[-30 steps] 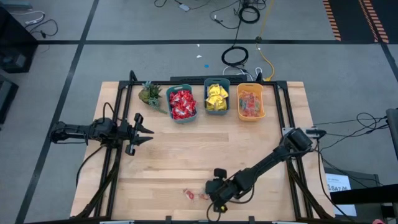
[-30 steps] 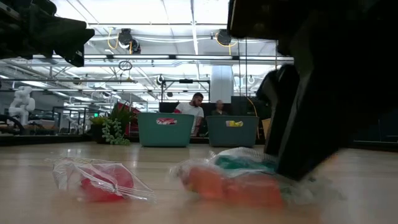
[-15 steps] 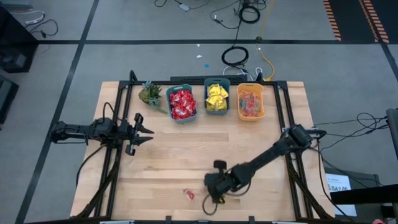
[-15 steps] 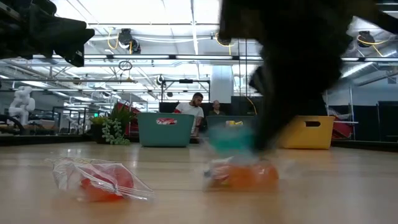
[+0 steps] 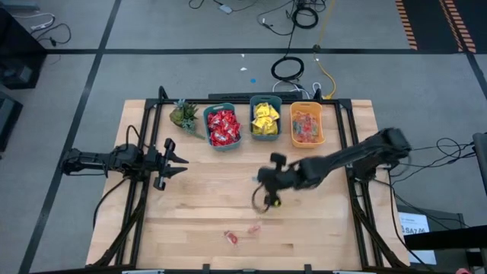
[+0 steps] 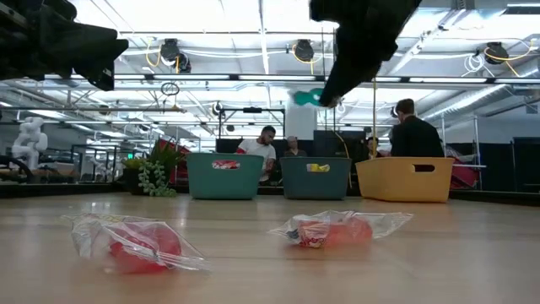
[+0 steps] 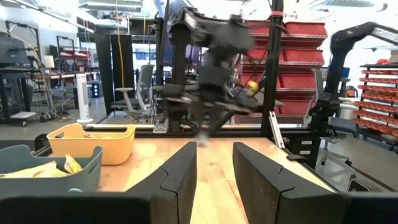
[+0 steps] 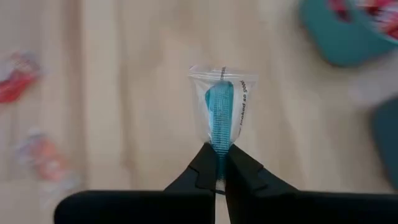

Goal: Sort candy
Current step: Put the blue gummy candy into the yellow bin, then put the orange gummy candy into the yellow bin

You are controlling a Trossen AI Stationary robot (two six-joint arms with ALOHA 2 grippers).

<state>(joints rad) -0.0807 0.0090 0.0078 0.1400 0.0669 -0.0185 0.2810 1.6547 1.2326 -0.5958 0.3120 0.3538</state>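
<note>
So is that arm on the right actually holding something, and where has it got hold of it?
Yes. The right gripper is shut on a teal candy in a clear wrapper, pinched at one end of the wrapper, up off the table.

A teal candy in clear wrap (image 8: 221, 112), red candies (image 6: 135, 245), two teal bins (image 6: 224, 176), a yellow bin (image 6: 403, 179).

Industrial lab: red parts bins (image 7: 298, 37), open-ceiling strip lighting (image 6: 253, 80).
</note>
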